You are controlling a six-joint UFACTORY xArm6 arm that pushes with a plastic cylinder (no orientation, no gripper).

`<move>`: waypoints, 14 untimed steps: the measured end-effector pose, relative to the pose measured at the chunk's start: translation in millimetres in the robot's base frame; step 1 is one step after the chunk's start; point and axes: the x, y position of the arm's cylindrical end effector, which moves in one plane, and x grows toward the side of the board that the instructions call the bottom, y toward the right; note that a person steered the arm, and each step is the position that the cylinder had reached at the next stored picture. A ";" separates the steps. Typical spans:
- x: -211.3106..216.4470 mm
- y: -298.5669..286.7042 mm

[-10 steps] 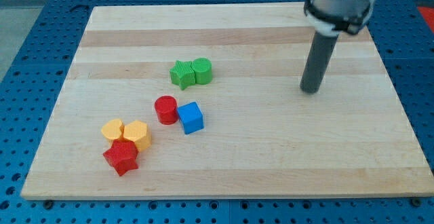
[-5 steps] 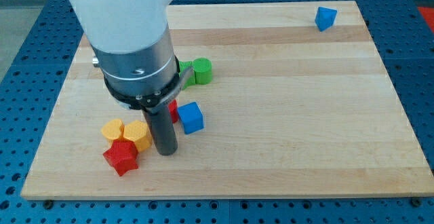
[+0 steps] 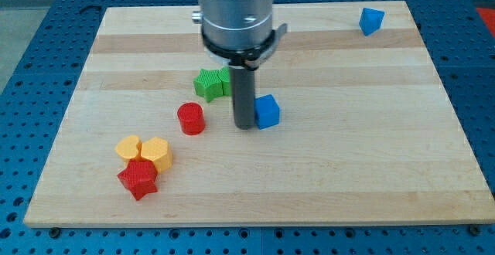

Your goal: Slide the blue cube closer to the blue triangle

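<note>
The blue cube sits near the middle of the wooden board. My tip stands right against the cube's left side. The blue triangle lies near the board's top right corner, far up and to the right of the cube. The arm's grey body hangs over the top middle of the board.
A red cylinder is left of my tip. A green star sits just above-left of the tip, with a green block behind the rod, mostly hidden. Two yellow blocks and a red star cluster at lower left.
My tip has moved from below-left of the blue cube up and right, and the cube has slid right and slightly up. The arm now covers the green cylinder.
</note>
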 end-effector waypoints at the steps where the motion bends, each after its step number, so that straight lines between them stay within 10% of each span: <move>1: -2.8 29.3; 7: -101.7 145.3; 14: -115.2 182.3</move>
